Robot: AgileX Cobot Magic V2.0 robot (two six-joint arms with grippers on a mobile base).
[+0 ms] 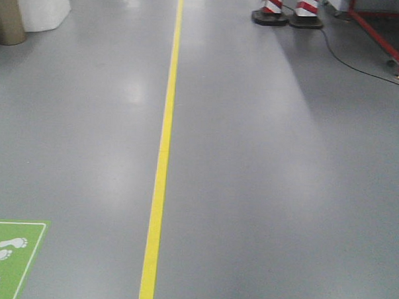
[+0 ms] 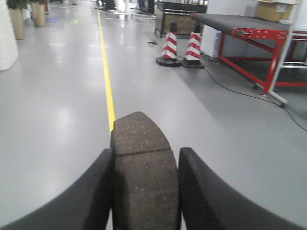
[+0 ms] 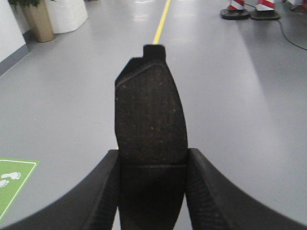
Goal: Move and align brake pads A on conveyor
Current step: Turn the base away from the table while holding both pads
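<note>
**Both end effectors holding brake pads above the floor**

The left end effector (image 2: 145, 165) is clamping the first brake pad (image 2: 139, 134) between its two black fingers (image 2: 91, 191). The fingers are pressing on the pad's long edges. The pad is pointing away from the wrist camera, and its speckled grey-brown face, crossed by a thin groove, is facing up. The right end effector (image 3: 152, 163) is gripping the second brake pad (image 3: 149, 105) in the same way. This darker pad is showing a small square tab at its far end and a faint groove near the fingers (image 3: 206, 191).

Both pads are hanging over the glossy grey floor (image 1: 284, 193), well apart from the conveyor (image 2: 230, 20). The conveyor is standing on a red frame at the upper right of the left wrist view, with its dark belt facing up. Two red-and-white traffic cones (image 2: 181, 47) are standing just beside its far end, and a black cable (image 2: 230, 88) is trailing across the floor below it.

A yellow line (image 1: 163, 154) is running straight along the floor. A green footprint sign (image 1: 6, 253) is lying to its left, and a tan planter (image 3: 38, 21) is standing farther back.
</note>
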